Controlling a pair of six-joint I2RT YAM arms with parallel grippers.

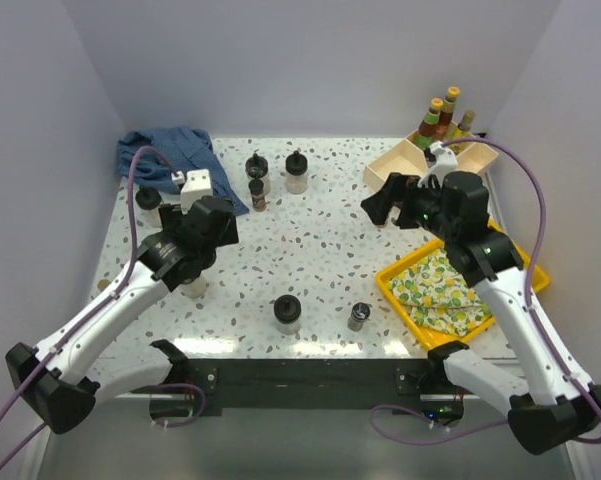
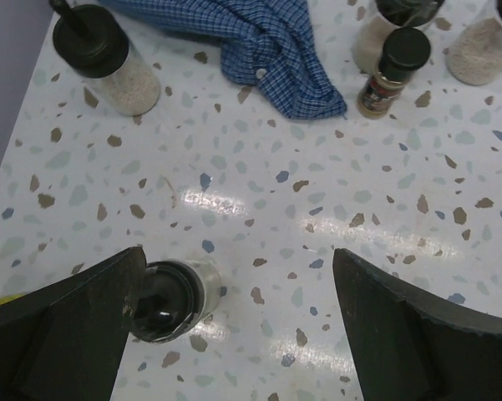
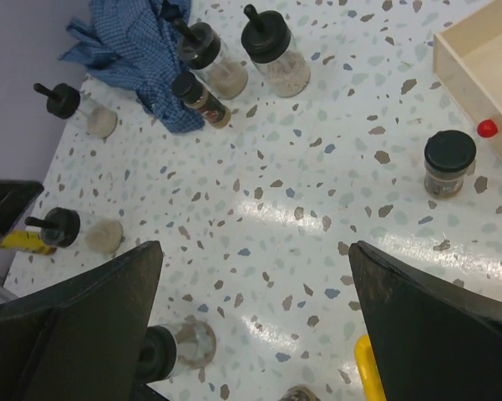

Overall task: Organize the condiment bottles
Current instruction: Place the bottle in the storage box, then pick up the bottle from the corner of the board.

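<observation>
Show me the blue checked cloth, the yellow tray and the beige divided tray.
blue checked cloth (image 1: pixel 168 150): top view, bunched middle.
yellow tray (image 1: pixel 392 288): top view, near-left rim.
beige divided tray (image 1: pixel 392 166): top view, left compartment's bare floor.

A jar (image 2: pixel 184 292) just inside one finger (image 2: pixel 75 326) of the left pincer (image 2: pixel 238 259) is half covered by that finger. Beyond the pincer, two jars (image 2: pixel 483 46) and the cloth (image 2: pixel 234 33) are cut off by the top edge. Close to the right pincer (image 3: pixel 255 251), a jar (image 3: pixel 192 344) is partly masked by a finger (image 3: pixel 83 326), another (image 3: pixel 296 393) is cut off by the bottom edge, and only a sliver of yellow tray (image 3: pixel 364 368) is seen. Labels are too small to be read.
</observation>
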